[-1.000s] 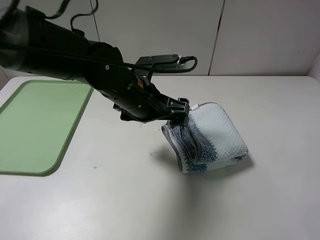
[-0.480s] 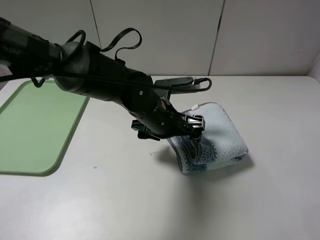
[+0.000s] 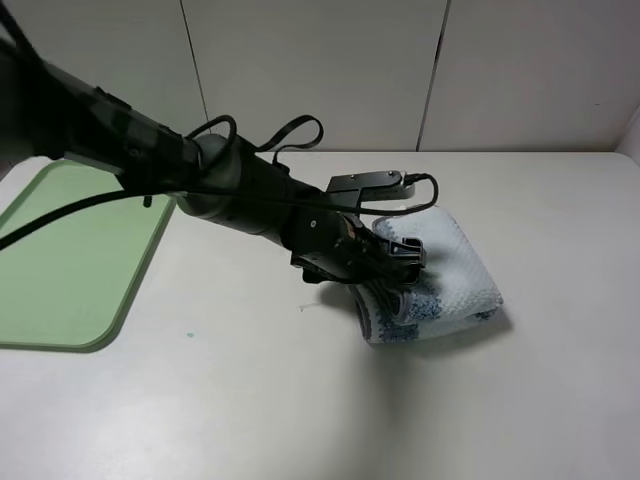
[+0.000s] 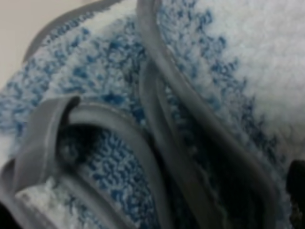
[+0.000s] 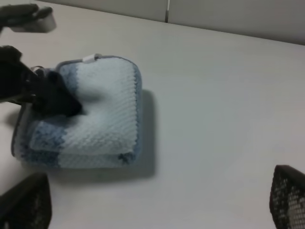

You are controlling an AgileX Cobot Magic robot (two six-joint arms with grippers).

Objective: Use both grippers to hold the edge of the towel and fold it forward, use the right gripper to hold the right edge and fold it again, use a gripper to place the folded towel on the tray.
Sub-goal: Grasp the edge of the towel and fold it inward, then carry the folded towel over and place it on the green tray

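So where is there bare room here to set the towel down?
The tray on the left looks bare across what shows of it. The table is open between tray and towel, and along its near side. It is crowded only at the towel, where the left end effector presses in.

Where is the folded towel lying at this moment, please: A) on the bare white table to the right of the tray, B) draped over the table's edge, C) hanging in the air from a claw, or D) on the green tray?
A: the towel rests on the table, well clear of the tray, with the left claw at its folded edge.
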